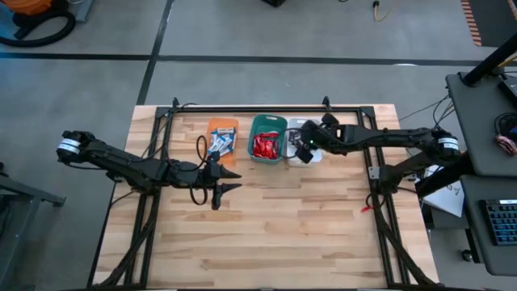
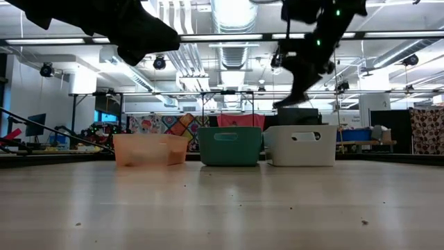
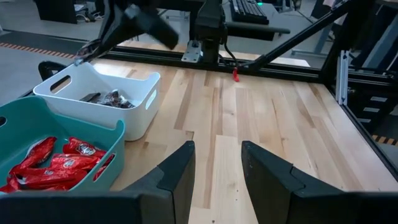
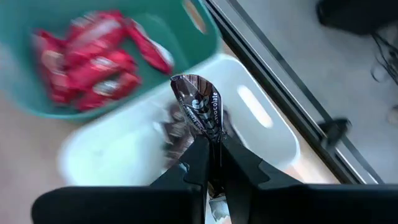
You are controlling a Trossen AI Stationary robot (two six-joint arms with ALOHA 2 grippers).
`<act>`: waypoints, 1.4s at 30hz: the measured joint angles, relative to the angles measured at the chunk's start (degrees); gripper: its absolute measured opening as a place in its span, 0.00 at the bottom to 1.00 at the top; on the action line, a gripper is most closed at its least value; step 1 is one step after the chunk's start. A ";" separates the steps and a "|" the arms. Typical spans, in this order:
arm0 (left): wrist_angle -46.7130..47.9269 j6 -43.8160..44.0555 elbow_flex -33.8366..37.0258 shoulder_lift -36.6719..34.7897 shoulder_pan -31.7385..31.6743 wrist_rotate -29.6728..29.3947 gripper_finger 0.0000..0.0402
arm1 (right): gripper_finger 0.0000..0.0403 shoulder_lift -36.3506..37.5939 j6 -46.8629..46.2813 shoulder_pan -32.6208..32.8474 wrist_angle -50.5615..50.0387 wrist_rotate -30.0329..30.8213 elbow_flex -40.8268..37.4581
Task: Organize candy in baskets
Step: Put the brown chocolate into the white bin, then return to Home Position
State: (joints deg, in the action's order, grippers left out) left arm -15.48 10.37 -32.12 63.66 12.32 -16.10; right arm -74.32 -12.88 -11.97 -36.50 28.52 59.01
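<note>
**Dark bar held over white basket as sorting nears its end**

High view: three baskets are seen in a row at the far side of the desk (image 1: 266, 234), with the orange basket (image 1: 222, 137) on the left, the teal basket (image 1: 267, 138) in the middle and the white basket (image 1: 305, 142) on the right, largely hidden under the right gripper (image 1: 300, 144). The left gripper (image 1: 229, 179) is parked over bare desk, near of the orange basket.

Low view: the three baskets are shown side by side, with the right arm hanging above the white one.

Left wrist view: the left jaws are seen apart with nothing between them; red candy (image 3: 59, 163) is piled in the teal basket and dark candy (image 3: 111, 98) lies in the white basket.

Right wrist view: the right jaws are clamped on one end of a dark chocolate bar (image 4: 199, 109), whose long axis runs straight out from the jaws toward the white basket directly beyond. A release there appears to be all that is called for, and the right arm is plainly the nearer one.
</note>
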 joint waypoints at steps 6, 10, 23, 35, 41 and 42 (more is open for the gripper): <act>0.02 -0.33 0.00 0.00 0.00 0.01 0.29 | 0.07 -0.09 -0.06 -5.54 3.50 0.00 -5.24; 0.02 -0.61 0.00 0.00 0.00 -0.02 0.29 | 0.07 -0.15 -0.02 -7.56 6.62 -0.01 -7.88; 0.04 -0.67 0.00 0.00 0.00 -0.02 0.29 | 0.15 -0.17 -1.57 -8.32 13.30 -0.01 -11.06; 0.10 -2.44 0.00 0.00 0.00 -2.74 0.29 | 0.30 1.38 -1.51 -8.00 13.32 -0.42 -11.06; 3.31 -4.37 0.00 0.00 0.50 -2.25 0.29 | 0.30 7.44 0.69 -3.80 14.98 -7.75 -11.52; 3.51 -4.66 0.00 0.00 0.63 -1.48 0.29 | 0.29 8.71 1.36 -2.51 16.14 -8.80 -12.11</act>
State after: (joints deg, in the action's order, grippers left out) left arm -11.97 5.71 -32.12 63.66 12.95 -17.59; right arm -65.62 -11.53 -14.48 -20.36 19.71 46.90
